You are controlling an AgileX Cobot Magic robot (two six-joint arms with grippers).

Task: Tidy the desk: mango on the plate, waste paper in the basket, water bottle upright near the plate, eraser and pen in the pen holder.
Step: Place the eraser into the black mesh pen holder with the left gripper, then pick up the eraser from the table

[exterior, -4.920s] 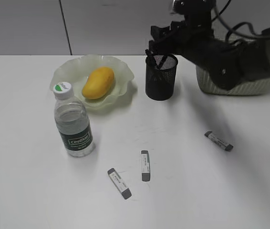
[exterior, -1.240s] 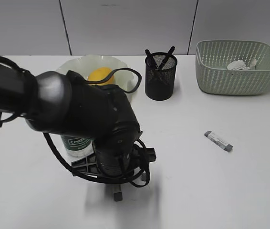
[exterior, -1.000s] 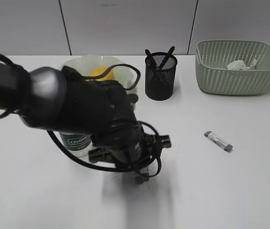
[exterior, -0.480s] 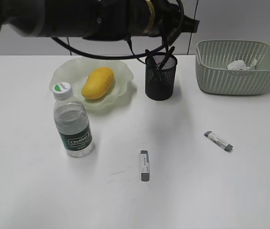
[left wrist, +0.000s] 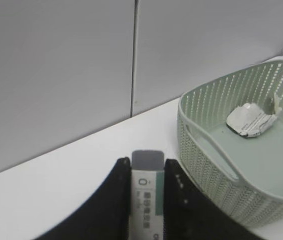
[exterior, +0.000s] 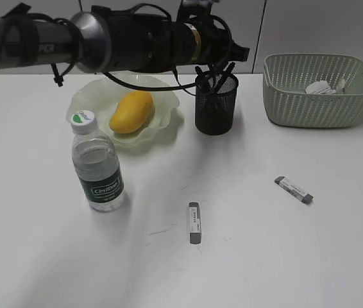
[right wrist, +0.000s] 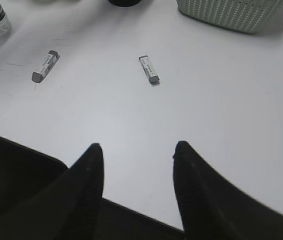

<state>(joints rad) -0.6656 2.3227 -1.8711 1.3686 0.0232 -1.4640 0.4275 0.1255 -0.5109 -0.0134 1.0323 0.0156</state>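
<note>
While the left arm reaches over the pen holder [exterior: 217, 102], its left gripper [left wrist: 146, 172] is clamped on an eraser [left wrist: 145, 192] — two more erasers [exterior: 195, 222] lie on the desk [exterior: 297, 256]. Mango [exterior: 131, 111] sits on the plate [exterior: 85, 99]; waste paper [left wrist: 250, 119] in the basket [exterior: 319, 106]; water bottle [exterior: 97, 163] upright. Right gripper [right wrist: 136, 150] hangs spread, holding nothing

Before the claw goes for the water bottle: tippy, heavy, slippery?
The water bottle stands upright, tall over a narrow base, so a side push would probably tip it. It looks mostly full, so likely fairly heavy for its size. The clear, smooth plastic may slip or flex; a grip at the labelled band seems safer.
</note>
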